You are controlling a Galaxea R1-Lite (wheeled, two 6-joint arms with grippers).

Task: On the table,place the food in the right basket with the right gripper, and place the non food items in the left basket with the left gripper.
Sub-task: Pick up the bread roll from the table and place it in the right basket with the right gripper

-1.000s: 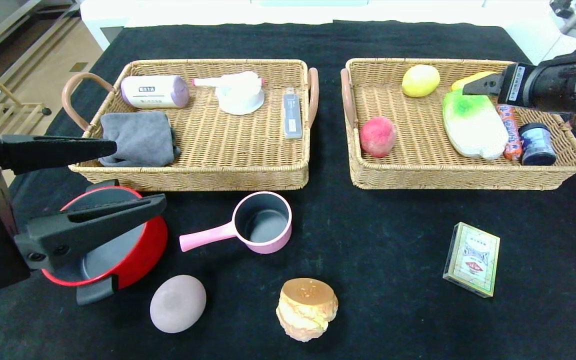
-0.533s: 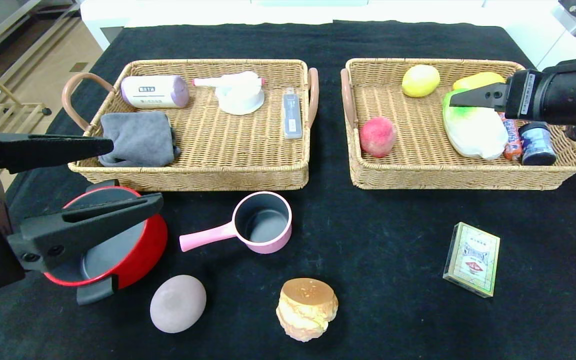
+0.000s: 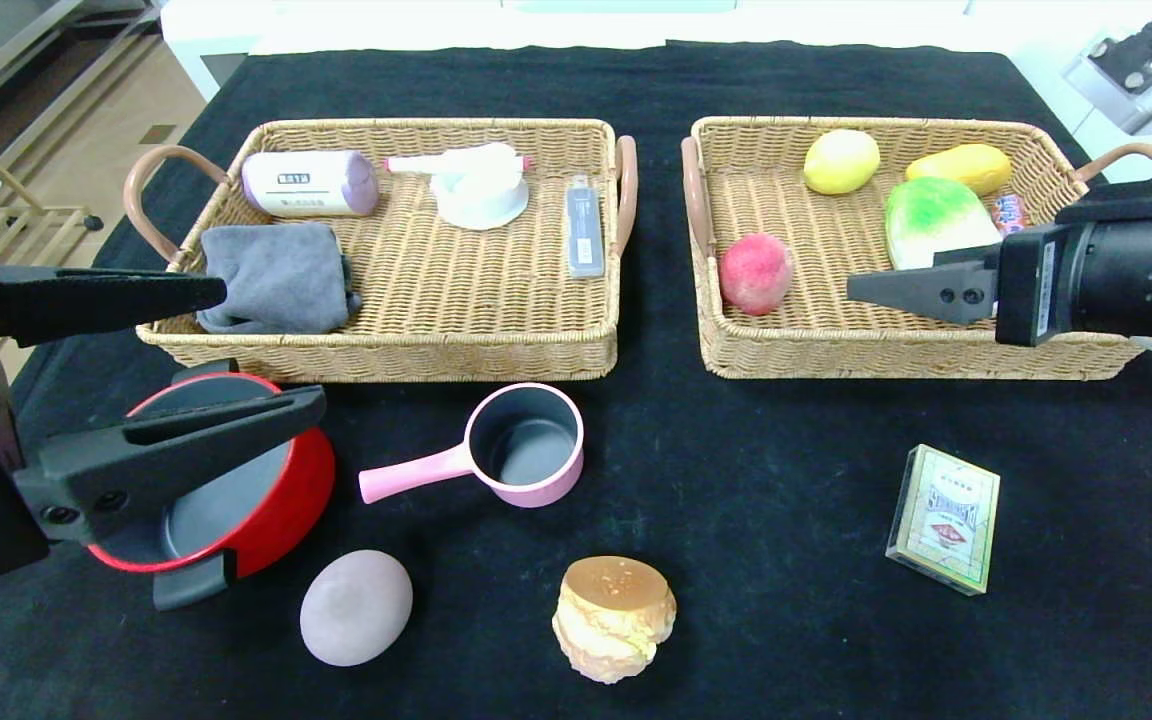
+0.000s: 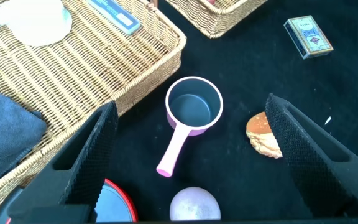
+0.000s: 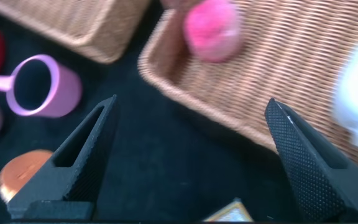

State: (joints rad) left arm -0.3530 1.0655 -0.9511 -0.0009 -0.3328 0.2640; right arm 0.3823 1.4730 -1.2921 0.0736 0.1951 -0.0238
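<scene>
Cabbage (image 3: 936, 225) already lies in the right basket (image 3: 836, 355), so the burger bun (image 3: 614, 618) on the table (image 3: 756, 470) is the likely next food. It sits squat, with no long axis, toward seven o'clock from the right gripper (image 3: 911, 290), which hangs spread and empty over the basket's near rim. The left gripper (image 3: 256, 350) is nearer to the bun, spread over the red pot (image 3: 286, 510).
</scene>
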